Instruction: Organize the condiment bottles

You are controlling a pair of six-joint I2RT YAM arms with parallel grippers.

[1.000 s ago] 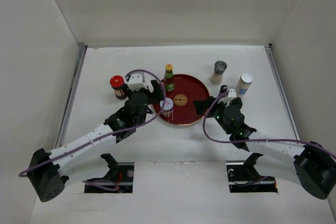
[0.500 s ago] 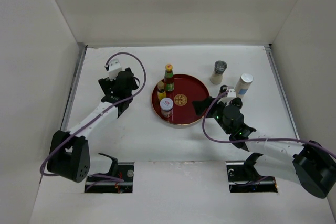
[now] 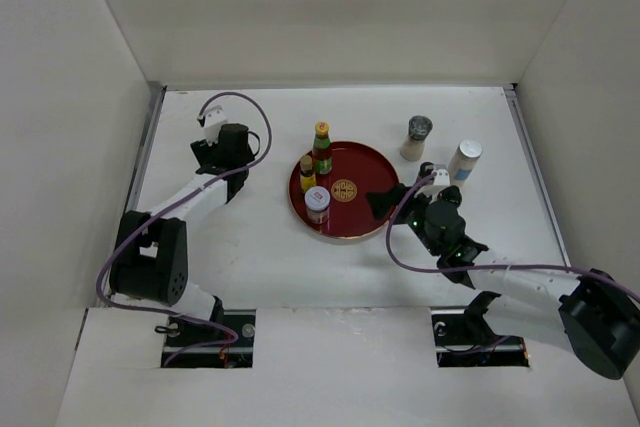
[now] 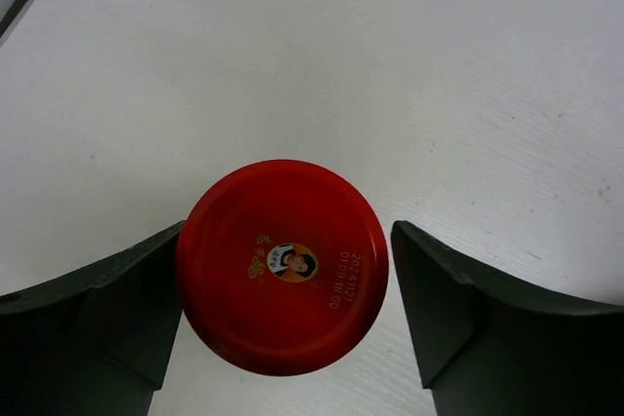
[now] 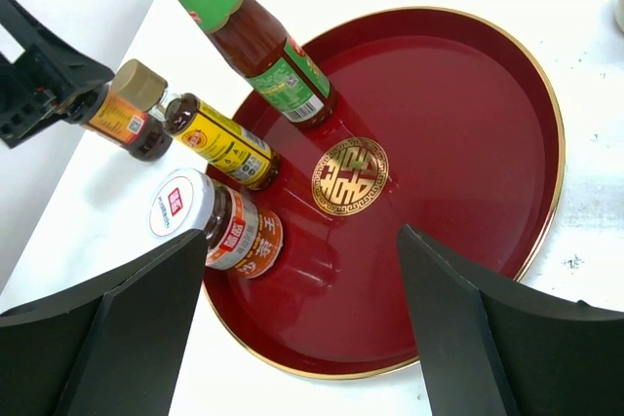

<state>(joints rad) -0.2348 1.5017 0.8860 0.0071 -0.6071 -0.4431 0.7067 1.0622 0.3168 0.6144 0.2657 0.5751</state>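
Condiment bottles point(image 5: 273, 70): three stand upright in the red tray point(image 5: 458, 124).

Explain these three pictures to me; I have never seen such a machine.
The left arm and right arm are white robots bolted to a white table, each ending in a two-finger claw. One picture looks down from above; two come from wrist cameras. A round dark-red tray with a gold emblem holds a tall green-labelled sauce bottle, a small yellow-labelled bottle and a white-lidded jar. A grey-capped shaker and a white cylinder stand off it. The left claw sits open around a red-lidded jar, not yet gripping. The right claw hangs open over the tray's edge, empty.
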